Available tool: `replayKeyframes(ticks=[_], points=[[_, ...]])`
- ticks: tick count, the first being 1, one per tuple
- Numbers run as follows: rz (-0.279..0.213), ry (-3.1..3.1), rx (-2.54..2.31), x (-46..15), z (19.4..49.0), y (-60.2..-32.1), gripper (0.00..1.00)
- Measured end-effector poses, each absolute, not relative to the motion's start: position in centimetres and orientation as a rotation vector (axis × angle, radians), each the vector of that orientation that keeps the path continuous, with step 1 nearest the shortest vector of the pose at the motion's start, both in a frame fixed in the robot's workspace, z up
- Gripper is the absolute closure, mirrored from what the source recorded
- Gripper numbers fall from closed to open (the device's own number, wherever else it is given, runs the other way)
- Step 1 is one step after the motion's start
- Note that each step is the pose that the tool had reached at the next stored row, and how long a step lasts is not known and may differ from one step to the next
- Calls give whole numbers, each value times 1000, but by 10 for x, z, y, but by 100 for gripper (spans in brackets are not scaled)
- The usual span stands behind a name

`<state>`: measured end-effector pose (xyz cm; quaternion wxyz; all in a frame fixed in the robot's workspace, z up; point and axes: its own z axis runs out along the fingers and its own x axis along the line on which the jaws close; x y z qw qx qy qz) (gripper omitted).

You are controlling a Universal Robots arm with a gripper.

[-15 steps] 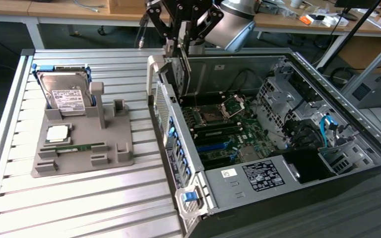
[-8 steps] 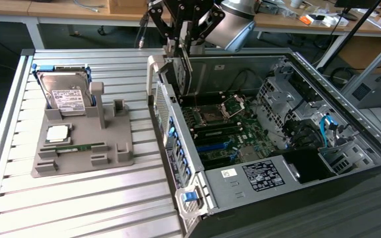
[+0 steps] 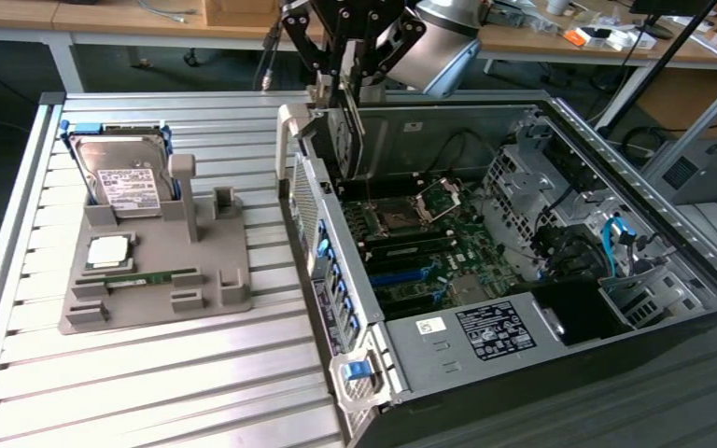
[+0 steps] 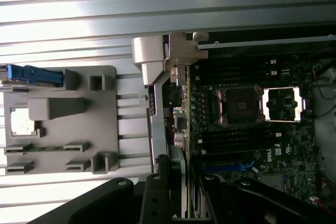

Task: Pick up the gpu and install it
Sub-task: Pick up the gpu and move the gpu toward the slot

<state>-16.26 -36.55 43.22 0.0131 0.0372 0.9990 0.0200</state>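
The gpu (image 3: 358,140) hangs edge-on as a thin dark card above the rear of the open computer case (image 3: 676,252), over the motherboard (image 3: 428,238). My gripper (image 3: 348,79) is shut on its upper edge, near the top of the exterior view. The card's lower edge is level with the case's back wall and stands apart from the board. In the wrist view the gpu (image 4: 178,182) runs as a narrow silver strip between the black fingers (image 4: 155,198) of my gripper (image 4: 176,203), pointing along the case's rear edge beside the motherboard (image 4: 247,129).
On the slatted table (image 3: 184,392), at the exterior view's left, a grey fixture (image 3: 147,303) carries a silver hard drive (image 3: 128,182), a processor chip (image 3: 109,250) and a RAM stick (image 3: 141,278). Drive cages and cables (image 3: 583,233) fill the case's right side, and a power supply (image 3: 496,331) sits at its near end.
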Motion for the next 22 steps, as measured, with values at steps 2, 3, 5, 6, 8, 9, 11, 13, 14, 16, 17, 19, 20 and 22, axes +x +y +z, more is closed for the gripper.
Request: replayKeyframes(ticks=[2, 3, 5, 6, 8, 9, 11, 13, 14, 16, 17, 19, 20, 22], points=[[62, 3113, 116, -162, 432, -365, 73], [62, 3113, 116, -162, 432, -365, 73], [62, 3113, 116, -161, 432, -365, 73], [62, 3113, 116, -161, 432, -366, 73], [62, 3113, 116, -160, 432, -366, 73], [62, 3113, 116, -160, 432, -365, 73], [62, 3113, 116, -159, 432, -365, 73], [62, 3113, 116, -159, 432, -366, 73], [62, 3113, 116, -158, 432, -366, 73], [62, 3113, 116, -158, 432, -366, 73], [62, 3113, 116, -157, 432, -365, 73], [62, 3113, 116, -157, 432, -366, 73], [62, 3113, 116, -156, 432, -365, 73], [62, 3113, 116, -155, 432, -366, 73]])
